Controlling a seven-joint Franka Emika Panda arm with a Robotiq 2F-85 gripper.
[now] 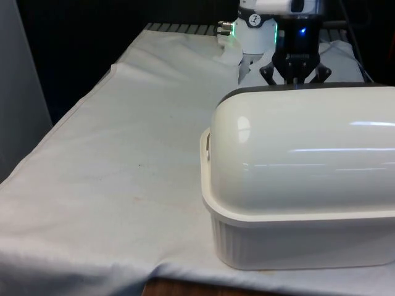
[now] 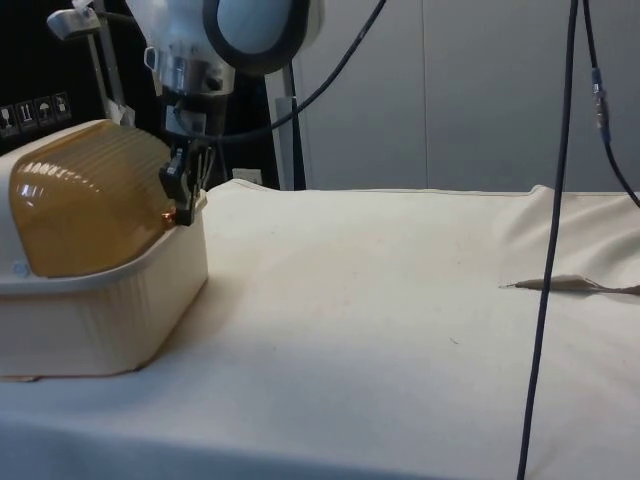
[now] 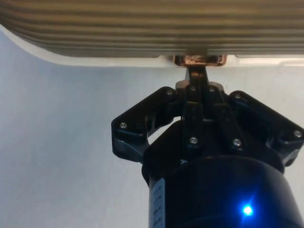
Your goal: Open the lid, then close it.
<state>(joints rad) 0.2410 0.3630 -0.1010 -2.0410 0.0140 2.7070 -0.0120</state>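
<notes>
Side view: the bread box [image 2: 95, 300] stands on the desk [image 2: 400, 330] at about nine o'clock in the frame, its ribbed amber roll-top lid [image 2: 85, 205] down over the cream base. The jaws [image 2: 183, 205] sit at the lid's lower front edge, at the three o'clock side of the box, closed on the small copper-coloured handle [image 2: 170, 212] there. In the wrist view the jaws [image 3: 197, 71] are pinched together around that handle [image 3: 199, 60], right where the ribbed lid [image 3: 152, 23] meets the cream rim [image 3: 85, 59]. In the front view the box [image 1: 302, 240] turns its smooth white back to the camera at about four o'clock, and the black jaws [image 1: 295, 77] show just above its top edge, near one o'clock, over the white cloth.
</notes>
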